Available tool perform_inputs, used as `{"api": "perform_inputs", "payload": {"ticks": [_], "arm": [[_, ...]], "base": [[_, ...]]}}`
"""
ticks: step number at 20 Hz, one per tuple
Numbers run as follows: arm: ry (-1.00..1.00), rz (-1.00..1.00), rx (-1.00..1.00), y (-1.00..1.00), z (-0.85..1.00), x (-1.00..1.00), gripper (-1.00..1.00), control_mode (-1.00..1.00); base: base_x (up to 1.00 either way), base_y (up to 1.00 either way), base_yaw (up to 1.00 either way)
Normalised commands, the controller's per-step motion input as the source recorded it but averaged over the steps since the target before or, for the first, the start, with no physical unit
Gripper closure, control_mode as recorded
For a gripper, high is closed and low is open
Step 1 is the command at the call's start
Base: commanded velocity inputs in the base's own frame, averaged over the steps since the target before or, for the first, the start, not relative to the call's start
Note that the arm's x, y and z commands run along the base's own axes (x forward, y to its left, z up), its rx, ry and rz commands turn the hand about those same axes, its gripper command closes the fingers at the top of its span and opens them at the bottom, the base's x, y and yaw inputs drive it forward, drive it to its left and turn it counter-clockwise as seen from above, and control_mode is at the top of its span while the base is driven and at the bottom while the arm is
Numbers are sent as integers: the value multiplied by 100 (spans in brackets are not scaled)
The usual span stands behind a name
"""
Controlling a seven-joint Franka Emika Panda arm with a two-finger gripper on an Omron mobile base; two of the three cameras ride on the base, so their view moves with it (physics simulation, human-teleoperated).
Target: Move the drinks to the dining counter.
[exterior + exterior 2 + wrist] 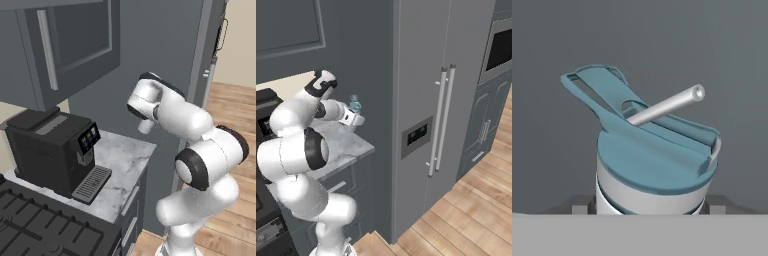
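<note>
A pale bluish drink [654,165] with a teal flip lid and a grey straw stands upright between my gripper's [648,209] dark fingertips, very close to the hand camera. The jaws are closed against its sides. In the right base view the same drink [354,104] sits just above my gripper [356,119], lifted off the marble worktop [348,145] and close to the dark grey side panel next to the fridge. The dining counter is out of view.
A black coffee machine [50,150] stands on the worktop [125,155] beside a stove [40,225]. Grey upper cabinets [65,40] hang overhead. To the right are a tall grey fridge [441,100], a wall oven [501,47] and open wooden floor [466,215].
</note>
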Motion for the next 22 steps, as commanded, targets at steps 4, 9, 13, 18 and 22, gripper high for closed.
{"api": "perform_inputs", "payload": {"ticks": [4,9,13,18,22], "arm": [[-25,0,13,-78,67,-100,100,-100],[-9,10,1,-69,62,-100,100,-100],[7,5,-1,-43,67,-100,100,-100],[11,14,-10,-29,16,-66,100,-100],[2,20,-12,-18,-2,-76,100,-100]], "base": [[0,0,0],[0,0,0],[0,0,0],[0,0,0],[0,0,0]]}}
